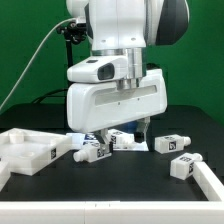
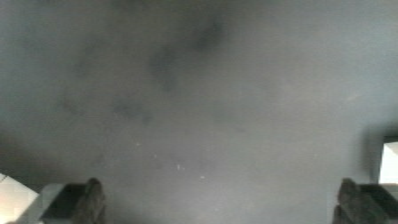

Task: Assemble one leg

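Several small white legs with black-and-white tags lie on the dark table. In the exterior view one leg [image 1: 92, 149] lies at the gripper's left finger, another [image 1: 123, 139] just below the hand, and two more [image 1: 168, 143] [image 1: 185, 167] lie to the exterior view's right. My gripper [image 1: 122, 129] hangs low over the table among them. In the wrist view the gripper [image 2: 222, 205] is wide open, with only bare dark table between the fingertips [image 2: 80, 203]. White scraps show at the frame edges [image 2: 390, 160]; I cannot tell which parts they are.
The large flat white panel [image 1: 28, 150] with corner sockets lies at the exterior view's left. A long white bar [image 1: 210, 183] runs along the front right. A black stand [image 1: 68, 35] and a cable stand behind the arm against a green backdrop.
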